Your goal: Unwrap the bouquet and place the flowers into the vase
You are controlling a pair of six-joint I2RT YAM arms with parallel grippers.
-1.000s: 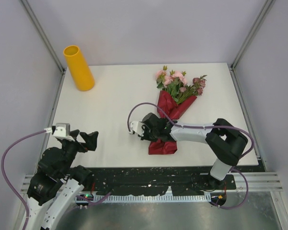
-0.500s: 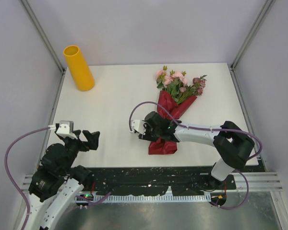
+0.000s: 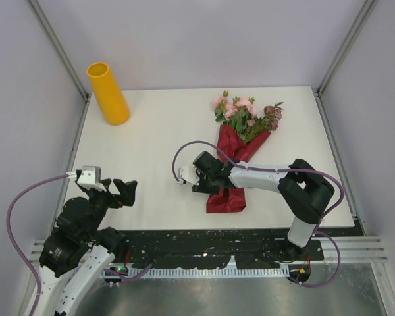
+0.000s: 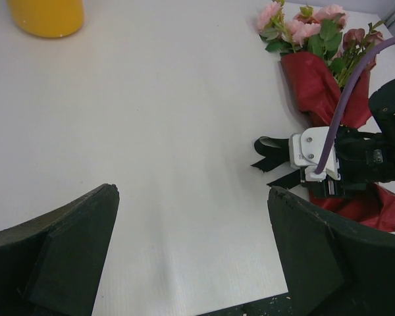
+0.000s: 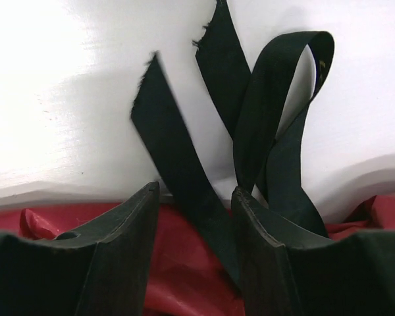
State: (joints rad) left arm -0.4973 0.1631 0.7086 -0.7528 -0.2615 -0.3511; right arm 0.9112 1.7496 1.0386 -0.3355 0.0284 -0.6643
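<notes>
The bouquet (image 3: pixel 234 150) lies on the white table (image 3: pixel 151 138), with pink and mauve flowers (image 3: pixel 245 112) at its far end and dark red wrapping paper (image 5: pixel 184 276) below them. My right gripper (image 3: pixel 195 178) sits at the left side of the wrap, low on the bundle. It is open, and a strand of the black ribbon (image 5: pixel 176 164) runs loose between its fingers (image 5: pixel 128 224). The ribbon's loop and ends (image 4: pixel 271 146) spread over the table. The yellow vase (image 3: pixel 107 92) stands upright at the far left corner. My left gripper (image 4: pixel 192 237) hovers open and empty over the near left of the table.
Grey walls close in the table on three sides. The table's near edge (image 3: pixel 184 229) runs just in front of both arm bases. The right arm's purple cable (image 3: pixel 184 153) arches over the bouquet's wrap.
My right gripper has gone from shut to open on the ribbon and shifted slightly left along the wrap. The left arm shifted a little, then held still.
</notes>
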